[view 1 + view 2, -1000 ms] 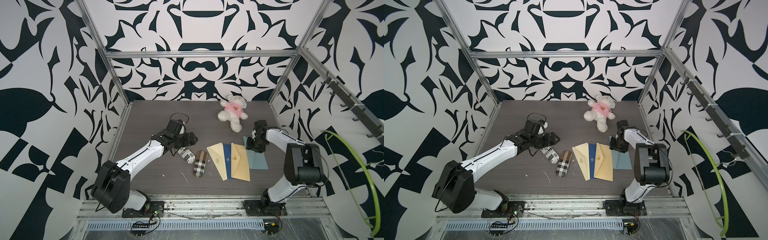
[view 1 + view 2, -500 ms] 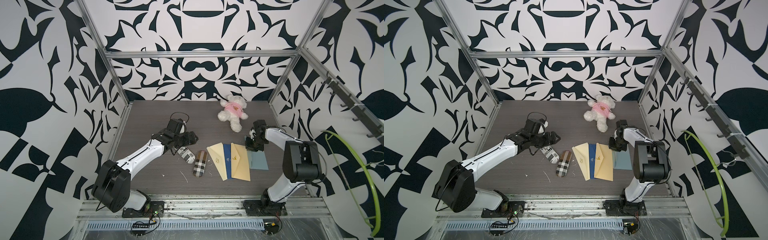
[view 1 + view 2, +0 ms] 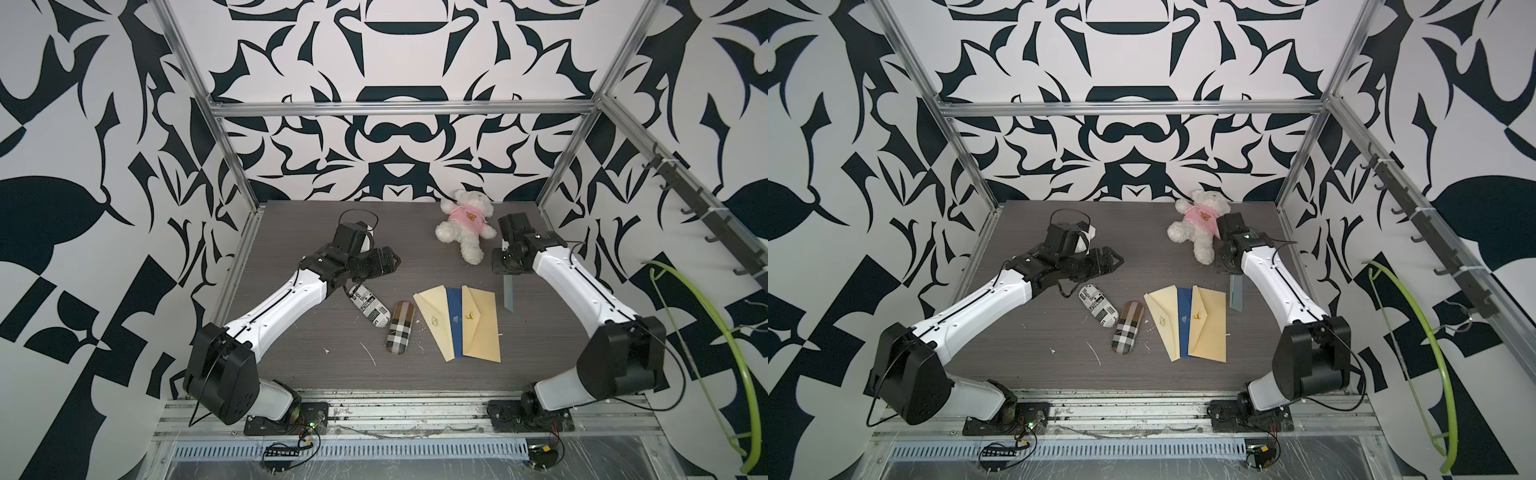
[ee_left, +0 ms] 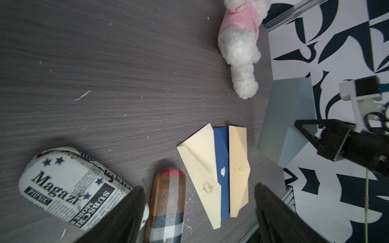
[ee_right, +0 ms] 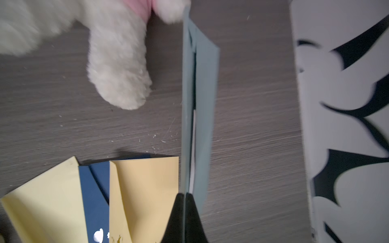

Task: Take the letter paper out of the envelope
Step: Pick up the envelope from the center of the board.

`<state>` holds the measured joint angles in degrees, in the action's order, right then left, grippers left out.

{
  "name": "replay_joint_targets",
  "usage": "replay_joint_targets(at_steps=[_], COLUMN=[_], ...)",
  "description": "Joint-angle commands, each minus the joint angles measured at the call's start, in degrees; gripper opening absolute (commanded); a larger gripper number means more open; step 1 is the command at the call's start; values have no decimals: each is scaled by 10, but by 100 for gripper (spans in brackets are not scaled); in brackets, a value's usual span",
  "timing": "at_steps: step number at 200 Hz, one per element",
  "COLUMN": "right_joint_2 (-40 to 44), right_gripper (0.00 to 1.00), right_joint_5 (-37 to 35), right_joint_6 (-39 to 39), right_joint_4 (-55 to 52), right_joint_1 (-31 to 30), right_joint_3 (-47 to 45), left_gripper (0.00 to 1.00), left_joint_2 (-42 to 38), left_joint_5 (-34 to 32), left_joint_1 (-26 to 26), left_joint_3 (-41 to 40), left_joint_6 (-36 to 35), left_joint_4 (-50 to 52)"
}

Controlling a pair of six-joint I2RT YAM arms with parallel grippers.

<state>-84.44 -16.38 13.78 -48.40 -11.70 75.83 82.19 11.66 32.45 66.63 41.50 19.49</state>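
My right gripper (image 3: 508, 273) is shut on one edge of a grey-blue envelope (image 3: 508, 294), which hangs upright off the table at the right, seen edge-on in both top views (image 3: 1236, 293). In the right wrist view the two fingertips (image 5: 183, 195) pinch the envelope (image 5: 202, 101), and a thin white strip of letter paper (image 5: 192, 168) shows inside its open side. The left wrist view shows the envelope's broad face (image 4: 288, 117). My left gripper (image 3: 388, 262) hovers open at the middle left with nothing between its fingers (image 4: 134, 202).
Three envelopes lie fanned on the table: cream (image 3: 434, 324), navy (image 3: 455, 320) and tan (image 3: 482, 324). A newspaper-print pouch (image 3: 368, 305) and a plaid pouch (image 3: 400, 328) lie under my left gripper. A white teddy bear (image 3: 465, 228) lies at the back, close to my right wrist.
The right gripper has shut on the grey-blue envelope, which lay flat, and lifted it so it hangs on edge. The left arm has risen a little.
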Motion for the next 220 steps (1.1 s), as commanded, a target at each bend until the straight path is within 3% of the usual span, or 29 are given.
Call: replay_joint_targets(at_steps=[1,48,106,182,213,220], right_joint_2=[30,28,32,8,-5,-7], right_gripper=[0,0,0,0,0,0], right_joint_5=[-98,-73,-29,-43,-73,-75], right_joint_6=[-1,-113,-310,-501,-553,-562], right_joint_4=[-56,-7,181,336,382,391], right_joint_1=[-45,-155,-265,-365,-393,-397], right_joint_3=[69,135,50,0,-6,-8], left_gripper=[88,90,91,93,86,78], left_joint_2=[4,31,59,72,76,77], left_joint_5=[5,65,130,178,187,190], left_joint_1=[-10,-71,-123,-155,-157,-157], left_joint_3=[49,163,236,224,194,189], left_joint_6=[37,158,260,329,350,352], left_joint_4=[20,65,114,142,118,118])
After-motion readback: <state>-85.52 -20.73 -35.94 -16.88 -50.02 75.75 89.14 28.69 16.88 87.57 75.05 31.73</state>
